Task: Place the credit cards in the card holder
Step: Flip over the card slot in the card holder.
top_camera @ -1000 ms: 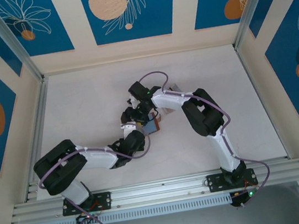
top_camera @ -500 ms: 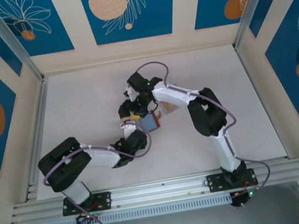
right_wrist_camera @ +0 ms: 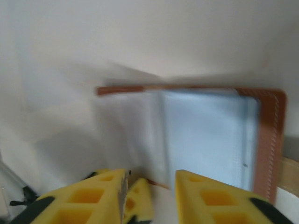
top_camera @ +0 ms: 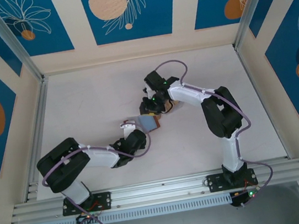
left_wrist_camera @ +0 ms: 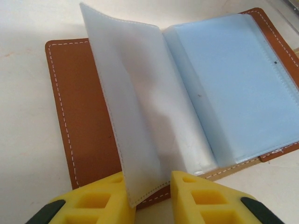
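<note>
Right pincer [right_wrist_camera: 150,173] now beside card holder [right_wrist_camera: 210,135]

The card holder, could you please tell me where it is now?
The card holder lies open on the table near the middle of the top view, just ahead of the left pincer, which has one clear sleeve loose between its open fingers.

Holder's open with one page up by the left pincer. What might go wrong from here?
1. The clear sleeve stands lifted between the left pincer's fingers, but a firm clamp isn't evident; it may flop back onto the card holder.
2. The right pincer hovers close by the same holder, its view blurred; the pincers might bump or drag the holder.
</note>
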`<move>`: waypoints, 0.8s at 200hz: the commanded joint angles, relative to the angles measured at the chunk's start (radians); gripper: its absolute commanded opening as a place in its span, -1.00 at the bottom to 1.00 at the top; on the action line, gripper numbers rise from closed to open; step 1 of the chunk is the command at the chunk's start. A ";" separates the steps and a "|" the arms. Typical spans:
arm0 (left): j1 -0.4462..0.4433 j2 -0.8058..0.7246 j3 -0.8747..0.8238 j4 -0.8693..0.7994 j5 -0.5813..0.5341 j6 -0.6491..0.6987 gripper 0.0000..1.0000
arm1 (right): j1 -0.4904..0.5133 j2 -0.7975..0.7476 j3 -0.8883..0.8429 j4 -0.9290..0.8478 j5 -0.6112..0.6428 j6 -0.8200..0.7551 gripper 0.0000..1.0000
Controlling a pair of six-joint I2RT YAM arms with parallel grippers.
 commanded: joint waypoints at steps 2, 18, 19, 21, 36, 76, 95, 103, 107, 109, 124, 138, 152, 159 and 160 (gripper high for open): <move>-0.003 0.028 -0.042 -0.143 0.137 0.005 -0.47 | 0.022 0.023 -0.032 0.015 0.049 0.006 -0.54; -0.003 0.026 -0.039 -0.143 0.140 0.002 -0.46 | 0.033 0.040 -0.042 0.013 0.076 0.005 -0.58; -0.003 0.026 -0.039 -0.144 0.140 0.002 -0.46 | 0.034 0.041 -0.042 0.013 0.078 0.005 -0.58; -0.003 0.025 -0.039 -0.145 0.140 0.000 -0.46 | 0.035 0.043 -0.043 0.012 0.082 0.003 -0.59; -0.003 0.018 -0.039 -0.150 0.143 -0.010 -0.45 | 0.044 0.049 -0.054 0.002 0.121 0.001 -0.61; 0.000 -0.076 -0.060 -0.199 0.136 -0.060 -0.33 | 0.056 0.041 -0.128 0.016 0.163 -0.003 -0.72; 0.006 -0.111 -0.041 -0.254 0.135 -0.081 -0.29 | 0.063 0.042 -0.148 0.015 0.179 -0.011 -0.72; 0.011 -0.124 -0.032 -0.280 0.132 -0.098 -0.29 | 0.067 0.043 -0.152 0.012 0.187 -0.016 -0.72; 0.016 -0.131 -0.028 -0.294 0.129 -0.107 -0.28 | 0.069 0.044 -0.154 0.010 0.191 -0.018 -0.72; 0.016 -0.134 -0.026 -0.302 0.128 -0.112 -0.28 | 0.070 0.043 -0.155 0.009 0.193 -0.018 -0.72; 0.040 -0.161 -0.014 -0.354 0.124 -0.148 -0.28 | 0.077 0.043 -0.163 0.004 0.206 -0.024 -0.72; 0.061 -0.186 -0.008 -0.396 0.118 -0.173 -0.28 | 0.082 0.041 -0.174 0.004 0.211 -0.027 -0.72; 0.082 -0.206 -0.011 -0.413 0.120 -0.178 -0.27 | 0.088 0.038 -0.181 0.005 0.214 -0.031 -0.72; 0.095 -0.211 -0.011 -0.424 0.121 -0.180 -0.26 | 0.091 0.037 -0.184 0.005 0.217 -0.031 -0.72; 0.096 -0.211 -0.011 -0.426 0.121 -0.180 -0.26 | 0.092 0.037 -0.184 0.005 0.217 -0.031 -0.72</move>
